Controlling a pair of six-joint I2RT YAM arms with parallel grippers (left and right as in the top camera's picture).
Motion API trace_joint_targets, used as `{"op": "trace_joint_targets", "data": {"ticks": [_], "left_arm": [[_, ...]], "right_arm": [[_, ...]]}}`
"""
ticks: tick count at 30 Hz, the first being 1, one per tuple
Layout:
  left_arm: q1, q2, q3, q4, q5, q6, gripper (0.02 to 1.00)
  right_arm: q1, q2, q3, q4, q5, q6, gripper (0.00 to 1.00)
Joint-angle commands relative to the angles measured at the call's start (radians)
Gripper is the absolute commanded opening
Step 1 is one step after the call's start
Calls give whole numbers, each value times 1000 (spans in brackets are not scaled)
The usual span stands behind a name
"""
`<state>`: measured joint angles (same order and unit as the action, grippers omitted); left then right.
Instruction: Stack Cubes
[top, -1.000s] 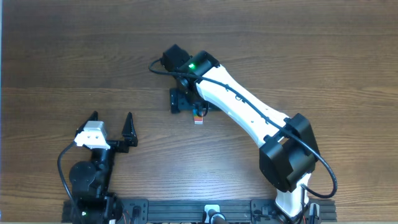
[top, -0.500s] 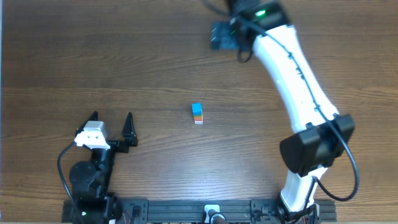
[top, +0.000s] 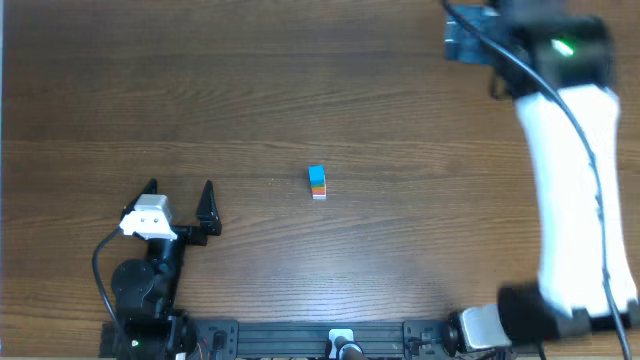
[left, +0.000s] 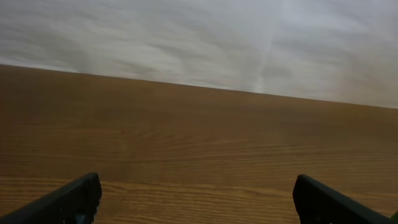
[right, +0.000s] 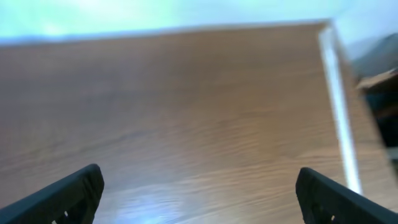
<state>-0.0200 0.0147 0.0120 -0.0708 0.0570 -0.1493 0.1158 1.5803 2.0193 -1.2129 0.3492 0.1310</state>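
Cube stack (top: 317, 183) on table (top: 150, 90), left pincer (top: 179, 189) and right pincer (top: 462, 36) well away

Blue and orange cubes (top: 317, 183), brown wood-grain table (top: 200, 100), white right arm (top: 565, 200), black left claw (top: 178, 186)

I'm seeing the dark wooden tabletop (top: 200, 90) stretching wide, and a pale wall (left: 186, 37) rising behind its far edge.

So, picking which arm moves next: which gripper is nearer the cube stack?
Left. The left gripper sits open to the left of the cube stack, about level with it. The right gripper hangs open well beyond the stack and off to its right, farther away.
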Motion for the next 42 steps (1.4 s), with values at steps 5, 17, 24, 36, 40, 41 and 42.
{"op": "trace_joint_targets", "data": {"ticks": [5, 17, 24, 36, 40, 41, 42], "left_arm": [[-3, -8, -6, 0, 13, 15, 998], [-3, -8, -6, -1, 13, 15, 1000], [-3, -8, -6, 0, 13, 15, 1000], [-3, -8, -6, 0, 13, 15, 1000], [-3, -8, -6, 0, 13, 15, 1000], [-3, -8, -6, -1, 13, 15, 1000], [-3, -8, -6, 0, 13, 15, 998]], "right_arm": [[-152, -446, -349, 95, -212, -84, 993], [-197, -1161, -1155, 579, -327, -136, 991], [-196, -1505, -1484, 779, -386, -106, 993], [-167, -1569, -1649, 830, -390, -5, 993], [-167, -1569, -1649, 830, -390, -5, 993], [-167, -1569, -1649, 830, -390, -5, 993], [-167, -1569, -1649, 830, -390, -5, 993]]}}
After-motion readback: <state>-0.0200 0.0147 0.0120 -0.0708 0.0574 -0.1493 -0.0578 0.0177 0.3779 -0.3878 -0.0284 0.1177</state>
